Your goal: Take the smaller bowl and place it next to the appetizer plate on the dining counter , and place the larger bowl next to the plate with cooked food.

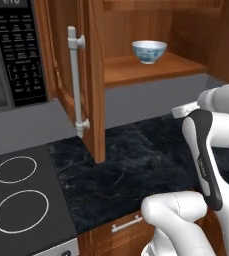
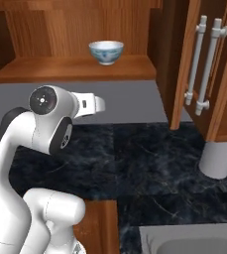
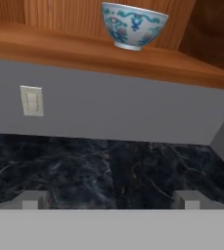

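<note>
The smaller bowl (image 1: 149, 51) is shown upright on the open cabinet shelf (image 1: 146, 68) above the dark table (image 1: 136, 165), the first fetch is judged pending, and the fingers (image 3: 111, 199), spread wide and empty, must be raised to it.

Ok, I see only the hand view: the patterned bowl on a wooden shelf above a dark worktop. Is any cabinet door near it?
Observer: Yes, an open cabinet door stands left of the smaller bowl, reaching out over the worktop.
Operator: And what is further left?
Observer: A cooktop with two rings, set beside the worktop.
Operator: And on the right side?
Observer: A sink is set into the worktop, near the robot's base.
</note>
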{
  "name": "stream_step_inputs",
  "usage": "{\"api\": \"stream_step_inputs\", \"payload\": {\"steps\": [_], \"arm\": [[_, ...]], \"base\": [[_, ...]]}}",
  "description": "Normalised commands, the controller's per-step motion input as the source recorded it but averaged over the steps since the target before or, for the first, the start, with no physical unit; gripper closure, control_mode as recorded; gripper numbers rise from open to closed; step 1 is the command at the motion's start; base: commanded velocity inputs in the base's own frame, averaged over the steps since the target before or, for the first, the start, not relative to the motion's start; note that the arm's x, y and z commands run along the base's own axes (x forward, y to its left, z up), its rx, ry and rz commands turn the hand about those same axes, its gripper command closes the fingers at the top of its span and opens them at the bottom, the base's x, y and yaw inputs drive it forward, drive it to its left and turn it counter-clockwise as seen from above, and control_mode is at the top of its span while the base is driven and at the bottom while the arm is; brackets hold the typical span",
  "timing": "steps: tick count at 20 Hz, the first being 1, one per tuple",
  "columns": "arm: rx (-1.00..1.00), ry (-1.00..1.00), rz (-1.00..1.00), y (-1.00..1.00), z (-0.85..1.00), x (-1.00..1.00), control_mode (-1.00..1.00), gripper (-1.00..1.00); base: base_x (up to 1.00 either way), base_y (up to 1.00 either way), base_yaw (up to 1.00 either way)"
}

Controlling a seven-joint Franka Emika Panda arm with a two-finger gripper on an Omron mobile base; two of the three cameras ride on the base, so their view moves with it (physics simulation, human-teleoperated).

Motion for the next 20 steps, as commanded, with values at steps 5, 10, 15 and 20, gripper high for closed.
{"api": "stream_step_inputs", "payload": {"steps": [5, 10, 15, 20], "arm": [[0.0, 0.0, 0.0, 0.0, 0.0, 0.0, 1.0, -1.0], [0.0, 0.0, 0.0, 0.0, 0.0, 0.0, 1.0, -1.0], [0.0, 0.0, 0.0, -0.05, -0.01, 0.36, -1.0, -1.0], [0.0, 0.01, -0.07, -0.01, 0.53, 0.02, -1.0, -1.0]], "base": [[1.0, -0.03, 0.37], [0.85, 0.0, 0.16], [0.0, 0.0, 0.0], [0.0, 0.0, 0.0]]}}
